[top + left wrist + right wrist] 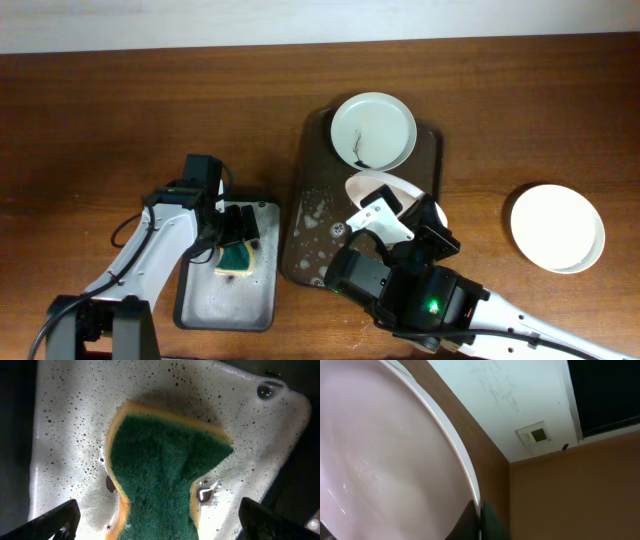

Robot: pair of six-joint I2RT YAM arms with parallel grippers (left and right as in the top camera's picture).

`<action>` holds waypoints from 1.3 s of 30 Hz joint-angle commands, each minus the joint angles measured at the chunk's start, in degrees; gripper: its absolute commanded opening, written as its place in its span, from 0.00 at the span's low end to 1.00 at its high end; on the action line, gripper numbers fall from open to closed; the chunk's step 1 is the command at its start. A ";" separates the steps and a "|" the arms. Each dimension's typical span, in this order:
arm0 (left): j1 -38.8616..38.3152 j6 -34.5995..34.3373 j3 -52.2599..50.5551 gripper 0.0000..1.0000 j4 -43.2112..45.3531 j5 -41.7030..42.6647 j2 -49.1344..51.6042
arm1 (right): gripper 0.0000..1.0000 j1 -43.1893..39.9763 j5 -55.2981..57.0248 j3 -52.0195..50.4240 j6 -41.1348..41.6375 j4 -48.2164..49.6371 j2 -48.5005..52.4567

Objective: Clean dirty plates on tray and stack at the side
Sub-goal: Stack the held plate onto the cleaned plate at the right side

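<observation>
With the right gripper (480, 514) clamped on the plate (380, 460), the left gripper (160, 519), fingers apart, should close squarely across the sponge (165, 455)

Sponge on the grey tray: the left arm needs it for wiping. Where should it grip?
Likely from straight above, across its pinched-in waist: the sponge lies flat, green side up, between the fingers of the open left gripper.

"That bench (100, 120), is it wood?"

"Wood, brown, with a dull sheen. The held plate (380, 460) is glossy white and smooth. The sponge (165, 470) has a rough green face on yellow foam. The grey metal tray (65, 435) is wet and sudsy."
</observation>
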 commanded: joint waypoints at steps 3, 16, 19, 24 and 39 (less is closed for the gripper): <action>0.09 0.44 0.09 1.00 -0.04 0.63 -0.98 | 0.04 -0.44 3.65 1.01 -4.31 3.63 -0.55; 0.09 0.44 0.09 1.00 -0.04 0.63 -0.98 | 0.04 -0.90 2.14 1.01 -12.07 13.88 -0.55; 0.09 0.44 0.09 1.00 -0.02 0.61 -0.98 | 0.04 -1.79 -1.11 1.01 -8.94 11.69 -0.55; 0.09 0.44 0.09 1.00 -0.04 0.61 -0.98 | 0.04 -1.51 -2.82 1.01 -9.01 9.49 -0.55; 0.09 0.44 0.09 1.00 -0.04 0.61 -0.98 | 0.04 -2.51 -6.36 0.96 -2.67 9.46 -0.48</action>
